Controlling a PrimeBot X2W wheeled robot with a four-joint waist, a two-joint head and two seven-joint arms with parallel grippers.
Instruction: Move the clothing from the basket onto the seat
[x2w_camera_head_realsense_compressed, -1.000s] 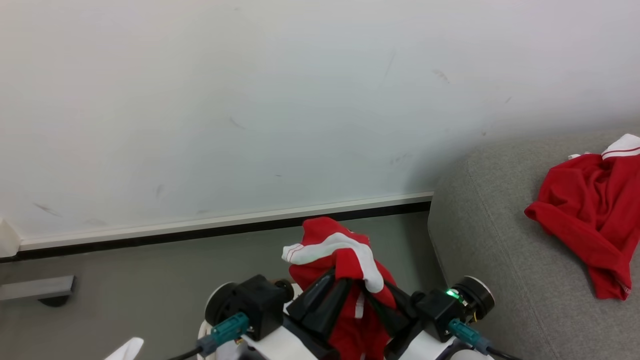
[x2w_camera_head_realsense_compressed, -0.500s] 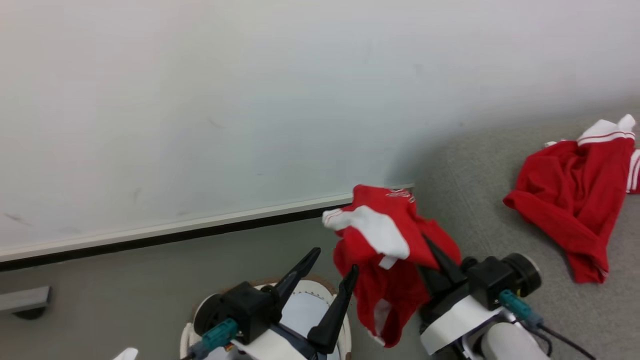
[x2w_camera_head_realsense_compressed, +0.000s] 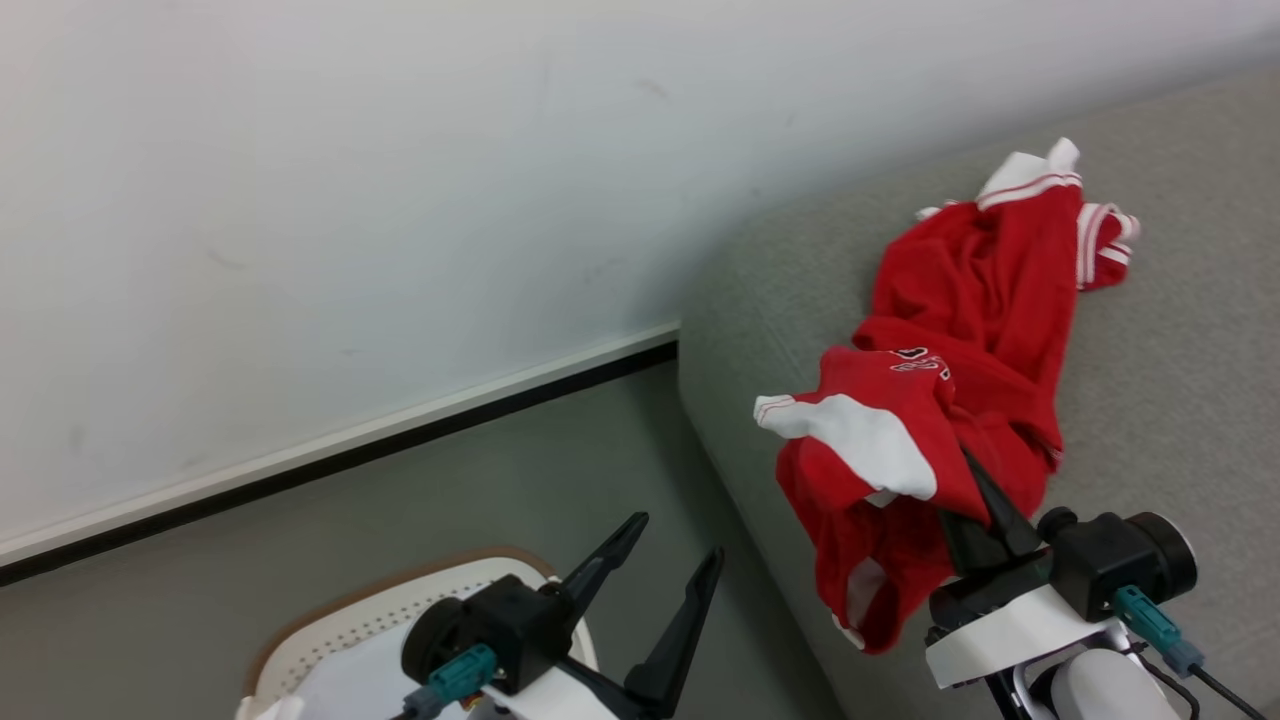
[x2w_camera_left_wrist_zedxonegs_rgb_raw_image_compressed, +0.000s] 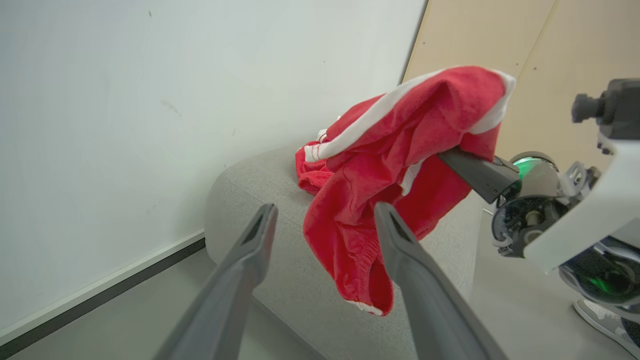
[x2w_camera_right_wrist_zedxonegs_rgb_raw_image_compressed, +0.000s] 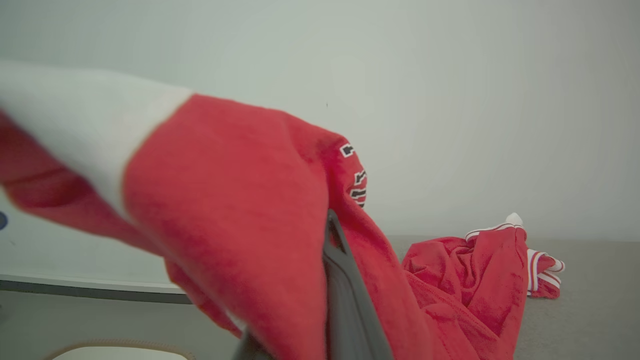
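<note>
Grey sofa (x2w_camera_head_realsense_compressed: 1180, 400) carries one crumpled red garment (x2w_camera_head_realsense_compressed: 990, 280); basket (x2w_camera_head_realsense_compressed: 360, 625) seemingly on floor (x2w_camera_head_realsense_compressed: 450, 480).

Red clothing (x2w_camera_head_realsense_compressed: 965, 300) with white trim; light grey seat (x2w_camera_head_realsense_compressed: 1180, 390).

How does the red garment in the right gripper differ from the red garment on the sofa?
The held garment hangs from the right gripper; the other garment lies crumpled on the sofa. The held garment shows a broad white patch; the other garment, thin striped trim. Both are bright red.

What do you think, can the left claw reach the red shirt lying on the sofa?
Probably not yet. The right claw and its hanging red garment sit between the open left claw and that shirt on the sofa.
</note>
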